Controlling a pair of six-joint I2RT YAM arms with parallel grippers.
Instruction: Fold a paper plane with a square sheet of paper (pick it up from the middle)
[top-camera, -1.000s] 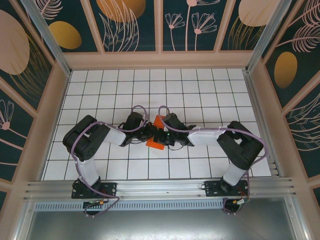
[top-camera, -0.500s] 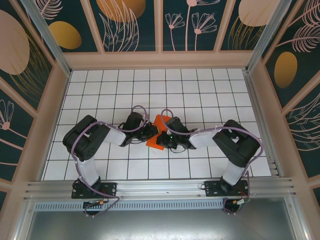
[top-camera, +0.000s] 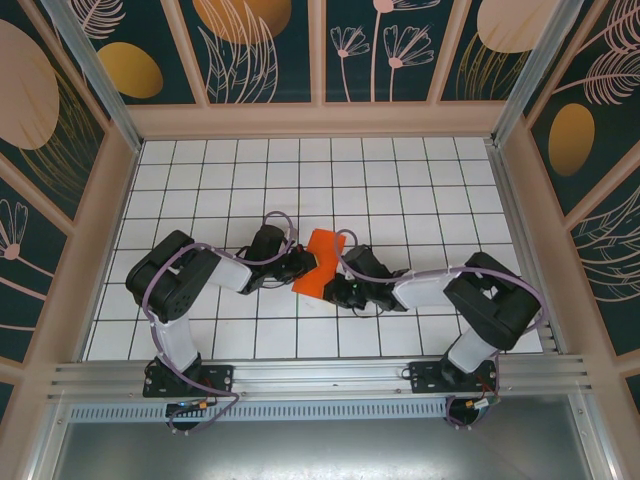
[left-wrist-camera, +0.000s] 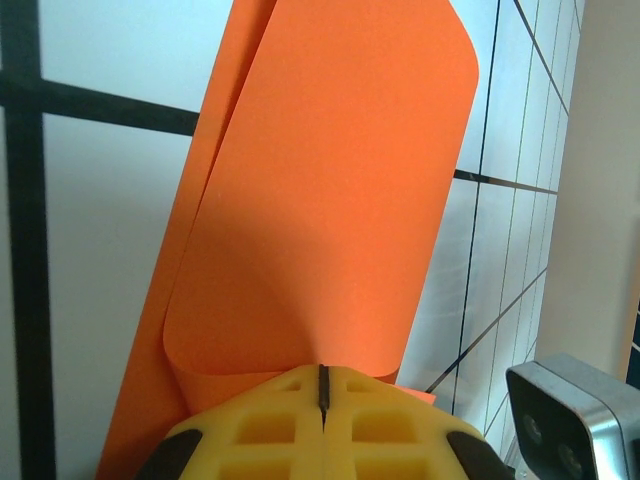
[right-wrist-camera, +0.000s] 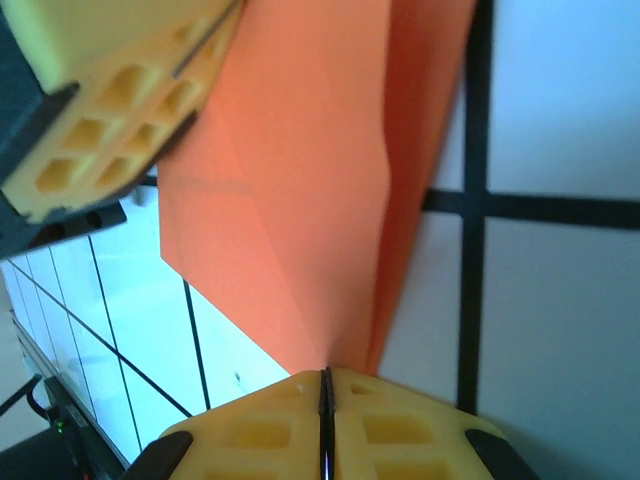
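Arms (top-camera: 180, 275) black, white links; purple cables (top-camera: 147, 300); yellow gridded tool fingers (left-wrist-camera: 260, 432).

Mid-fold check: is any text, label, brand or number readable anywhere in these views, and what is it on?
None can be read.
The folded orange paper is blank.
The left gripper and right gripper carry no marks.
The wall panels show plant patterns, no words.

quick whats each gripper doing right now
left gripper: closed, pinching the folded orange paper
right gripper: closed, pinching the same orange paper at another edge
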